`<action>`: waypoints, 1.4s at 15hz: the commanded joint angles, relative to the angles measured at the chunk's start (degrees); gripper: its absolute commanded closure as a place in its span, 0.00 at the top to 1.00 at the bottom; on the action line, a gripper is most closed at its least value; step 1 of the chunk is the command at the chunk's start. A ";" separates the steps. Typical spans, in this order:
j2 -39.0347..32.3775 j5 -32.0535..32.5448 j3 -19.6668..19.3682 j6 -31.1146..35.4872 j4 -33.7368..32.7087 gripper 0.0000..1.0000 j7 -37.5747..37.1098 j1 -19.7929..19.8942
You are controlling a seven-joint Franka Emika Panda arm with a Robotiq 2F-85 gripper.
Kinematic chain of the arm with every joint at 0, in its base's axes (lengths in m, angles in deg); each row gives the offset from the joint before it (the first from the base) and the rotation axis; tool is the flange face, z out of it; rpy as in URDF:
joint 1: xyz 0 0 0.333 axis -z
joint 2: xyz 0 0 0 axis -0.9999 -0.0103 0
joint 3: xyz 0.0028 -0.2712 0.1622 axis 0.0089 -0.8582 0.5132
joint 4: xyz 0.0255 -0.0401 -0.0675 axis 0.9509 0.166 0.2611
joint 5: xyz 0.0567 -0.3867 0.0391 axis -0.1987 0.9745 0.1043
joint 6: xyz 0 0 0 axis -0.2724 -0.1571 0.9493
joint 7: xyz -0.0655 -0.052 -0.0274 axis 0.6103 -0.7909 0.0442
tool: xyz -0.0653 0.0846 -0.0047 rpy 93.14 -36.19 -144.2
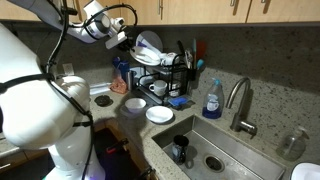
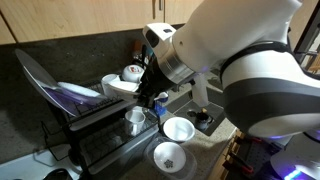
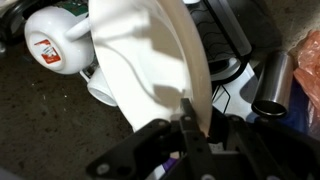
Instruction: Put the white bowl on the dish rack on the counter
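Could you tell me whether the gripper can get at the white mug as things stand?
Probably not: the gripper is shut on the white bowl, which fills its jaws; the white mug lies beyond.

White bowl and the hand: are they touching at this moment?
Touching. The wrist view shows the rim of the white bowl clamped in the hand, with no gap visible on either side of the white edge.
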 commanded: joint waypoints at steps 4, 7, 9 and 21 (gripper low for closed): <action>-3.56 -3.33 -1.58 -2.20 0.28 0.04 2.28 -0.59; -4.41 -4.30 -1.68 -3.17 0.26 0.04 2.46 -0.59; -5.10 -5.15 -1.70 -3.84 0.27 0.04 2.68 -0.58; -8.87 -10.92 -2.37 -8.14 0.38 0.04 6.84 -0.56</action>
